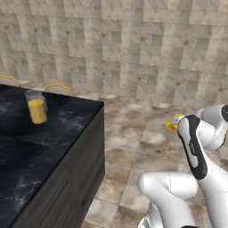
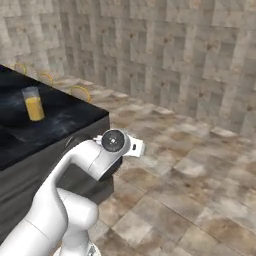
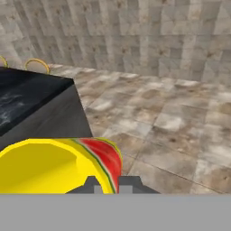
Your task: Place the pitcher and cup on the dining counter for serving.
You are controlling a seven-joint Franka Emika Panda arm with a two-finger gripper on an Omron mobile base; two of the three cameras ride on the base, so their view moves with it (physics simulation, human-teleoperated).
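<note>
Tiled kitchen surroundings, seen from three angles.

A wall of mottled beige-grey stone tiles (image 1: 147, 49) runs across the back, meeting a floor of large, worn brown-and-cream stone tiles (image 2: 200, 180) that spreads out to the right. Thin curved yellow-gold chair backs (image 1: 58, 87) rise just behind the far edge of the black slab on the left, standing in a row near the wall.

Arm (image 1: 178, 187): glossy white rounded shells, bulbous joints. Long black panel (image 1: 193, 147) with faint grey lettering along one upper link. Round dark grey cap with pale centre (image 2: 113, 141) on joint end. Small dark grey fingertips (image 3: 92, 186), blocky, square-edged.
</note>
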